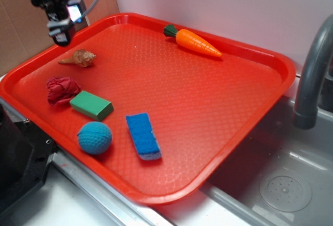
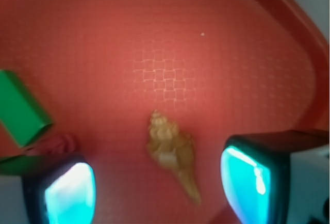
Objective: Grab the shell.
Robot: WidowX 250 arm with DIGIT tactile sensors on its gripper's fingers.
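The shell [image 1: 79, 58] is small, tan and knobbly, and lies on the red tray [image 1: 208, 96] near its far left rim, its point toward the left. My gripper [image 1: 63, 25] hangs above it, a little to the left and back, and is open and empty. In the wrist view the shell [image 2: 172, 154] lies on the tray between my two fingertips [image 2: 69, 193], its wide end away from me and its point toward the right fingertip. The gripper [image 2: 157, 190] does not touch it.
An orange carrot [image 1: 196, 42] lies at the tray's back. A dark red lump [image 1: 61, 90], a green block [image 1: 91, 104], a blue ball [image 1: 94, 137] and a blue sponge [image 1: 143, 135] sit at the front left. A sink and grey faucet [image 1: 312, 75] stand right.
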